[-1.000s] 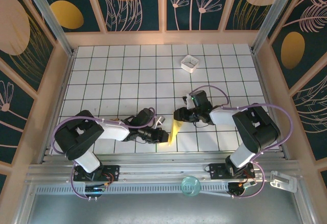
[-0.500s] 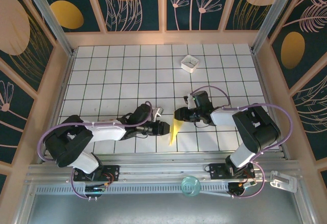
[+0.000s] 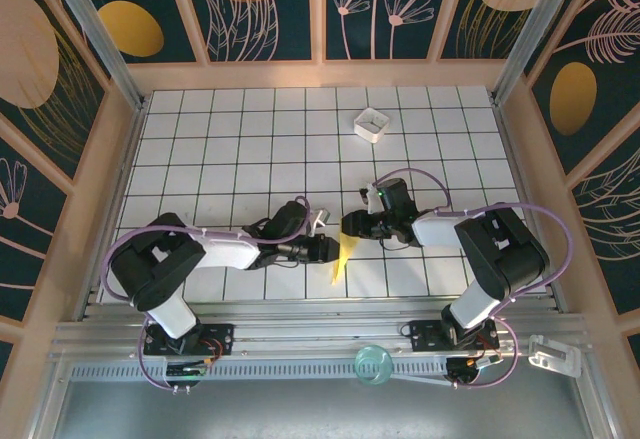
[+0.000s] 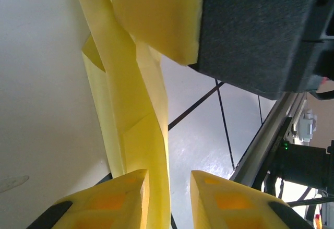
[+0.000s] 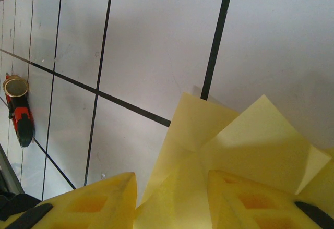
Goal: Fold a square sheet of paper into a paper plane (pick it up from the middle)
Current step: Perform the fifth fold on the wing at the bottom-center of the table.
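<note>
Lying on the near tiles, the slim yellow folded paper plane (image 3: 341,258) is already narrowed into a dart with layered creases. So the folding looks mostly done; what seems left is sharpening the last creases.

In the right wrist view its folds (image 5: 229,145) fan out from between the pads of the right gripper (image 5: 172,178), which is part open around the upper end. In the left wrist view the strip (image 4: 135,109) runs down between the fingers of the left gripper (image 4: 169,174). These stand a little apart: one pad touches the paper, while a gap shows on the other side, so it brackets the plane without pinching it (image 3: 327,249).

The two grippers sit just beside each other, which leaves little room between them. The white gridded table (image 3: 230,139) lies bare beyond, with the small white square box (image 3: 372,124) well apart toward the far side. The front edge is near, so I would move the plane further in.
</note>
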You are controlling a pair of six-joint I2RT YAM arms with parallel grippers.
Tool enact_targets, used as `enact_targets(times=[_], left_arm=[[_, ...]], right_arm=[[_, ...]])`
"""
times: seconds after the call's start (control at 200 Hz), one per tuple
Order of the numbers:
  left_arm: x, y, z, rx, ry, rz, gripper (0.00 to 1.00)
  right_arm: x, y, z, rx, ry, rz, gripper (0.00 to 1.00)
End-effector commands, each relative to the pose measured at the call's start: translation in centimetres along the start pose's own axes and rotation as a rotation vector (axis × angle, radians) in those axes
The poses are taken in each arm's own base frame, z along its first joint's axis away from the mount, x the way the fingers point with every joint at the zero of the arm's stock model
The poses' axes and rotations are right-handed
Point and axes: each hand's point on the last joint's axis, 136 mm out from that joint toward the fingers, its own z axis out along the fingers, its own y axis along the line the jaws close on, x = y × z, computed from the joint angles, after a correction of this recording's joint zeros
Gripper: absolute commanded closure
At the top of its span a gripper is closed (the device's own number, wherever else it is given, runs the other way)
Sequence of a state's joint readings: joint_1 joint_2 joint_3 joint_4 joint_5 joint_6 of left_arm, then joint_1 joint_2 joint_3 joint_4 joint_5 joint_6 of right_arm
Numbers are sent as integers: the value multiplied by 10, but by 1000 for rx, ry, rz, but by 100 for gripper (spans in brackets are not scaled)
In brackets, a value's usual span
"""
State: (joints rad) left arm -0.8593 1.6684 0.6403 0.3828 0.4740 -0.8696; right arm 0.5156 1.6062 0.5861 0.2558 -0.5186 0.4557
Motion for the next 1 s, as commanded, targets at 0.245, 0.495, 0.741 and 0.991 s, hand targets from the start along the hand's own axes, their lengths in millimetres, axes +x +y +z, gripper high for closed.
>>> enact_targets(times=[0.245, 0.495, 0.741, 0.991], left_arm=[[-7, -17, 15, 81, 9, 14, 77], [-9, -4, 21, 37, -4, 2, 91], [-14, 6, 13, 50, -30, -48, 100], [-17, 18, 4, 36, -34, -80, 100]], right_arm=[[2, -4, -1, 1, 1, 24, 60], [-5, 2, -3, -6, -6, 6, 60], [-25, 34, -32, -93, -59, -97, 58], [-23, 52, -44, -150, -85, -142, 59]])
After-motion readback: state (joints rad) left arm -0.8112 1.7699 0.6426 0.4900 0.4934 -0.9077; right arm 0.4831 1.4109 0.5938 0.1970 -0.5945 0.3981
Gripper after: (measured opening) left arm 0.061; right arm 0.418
